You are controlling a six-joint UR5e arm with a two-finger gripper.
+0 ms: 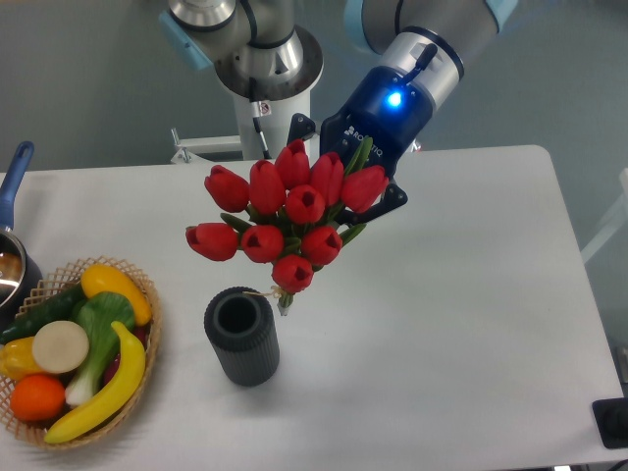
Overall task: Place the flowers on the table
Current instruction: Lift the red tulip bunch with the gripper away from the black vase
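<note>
Table (461,294) white, grey wall behind; hand (365,186) gripping flowers (285,221) above vase (241,336).

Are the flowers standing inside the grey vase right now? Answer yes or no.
No, the flowers are held up by the gripper, and the open mouth of the vase below them is empty.

Grey ribbed vase (241,337) upright; wicker basket (147,294) holding produce.
</note>
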